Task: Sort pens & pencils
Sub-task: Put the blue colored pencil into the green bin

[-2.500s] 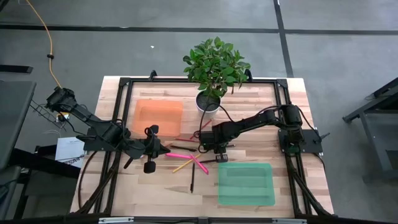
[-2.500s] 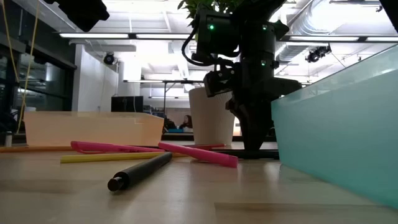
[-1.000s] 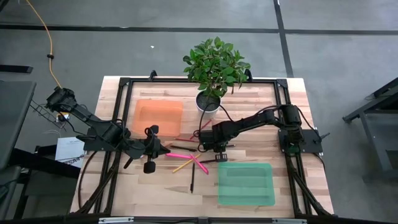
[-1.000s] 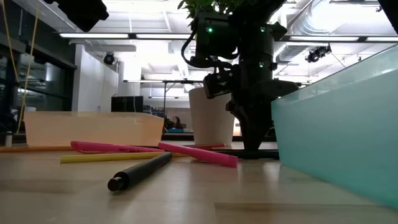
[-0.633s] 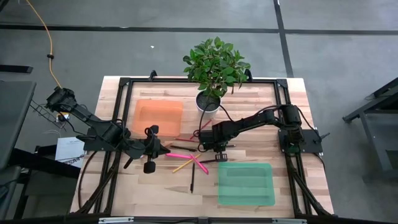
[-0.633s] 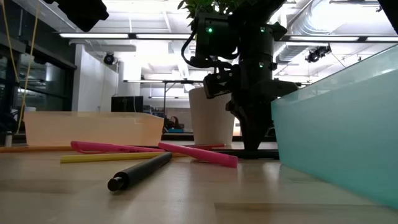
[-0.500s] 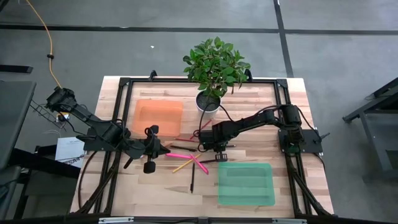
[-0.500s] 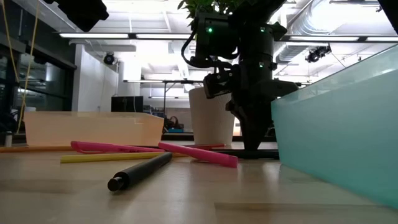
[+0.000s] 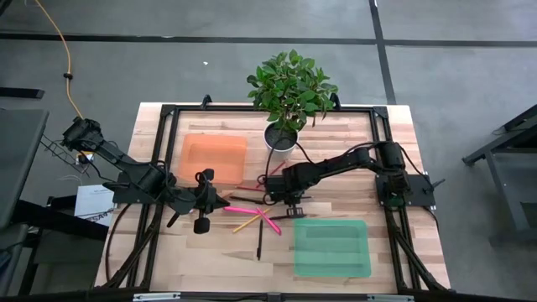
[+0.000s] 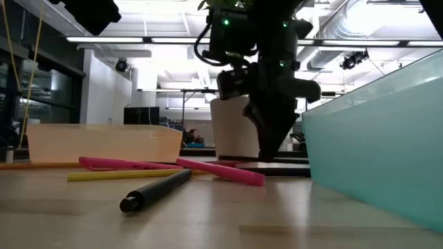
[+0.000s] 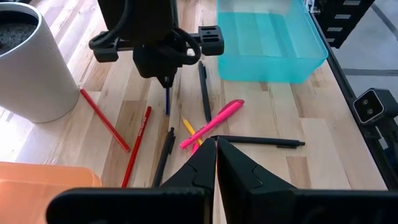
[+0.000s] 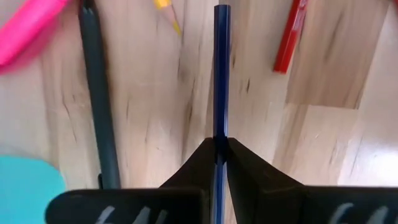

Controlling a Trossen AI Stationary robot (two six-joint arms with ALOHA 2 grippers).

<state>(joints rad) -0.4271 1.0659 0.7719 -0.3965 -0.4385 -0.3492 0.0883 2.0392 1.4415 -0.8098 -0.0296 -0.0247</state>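
My right gripper (image 12: 216,142) points down at mid-table, shut on a dark blue pencil (image 12: 219,68); the left wrist view also shows that gripper (image 11: 165,81) with the pencil (image 11: 166,102) under it. My left gripper (image 11: 216,143) hovers shut over the table's left half, touching nothing. Loose on the wood lie two pink pens (image 9: 243,209) (image 9: 270,220), a yellow pencil (image 9: 246,223), black pens (image 9: 259,239) and red pencils (image 11: 102,119) (image 11: 137,146). My right gripper pinches the dark blue pencil's shaft (image 12: 217,124) between its two fingers, from above, pointing down. The fingers lie across the pencil. The pencil runs roughly level out from the fingers; whether its free end (image 12: 221,9) touches the wood I cannot tell.
An orange tray (image 9: 214,155) sits at the far left and a teal tray (image 9: 331,247) at the near right. A potted plant in a white pot (image 9: 281,138) stands at the far middle. A black frame (image 9: 168,151) rims the table.
My right gripper has risen a little from the table top during the last half second. The loose pens and pencils lie where they were.
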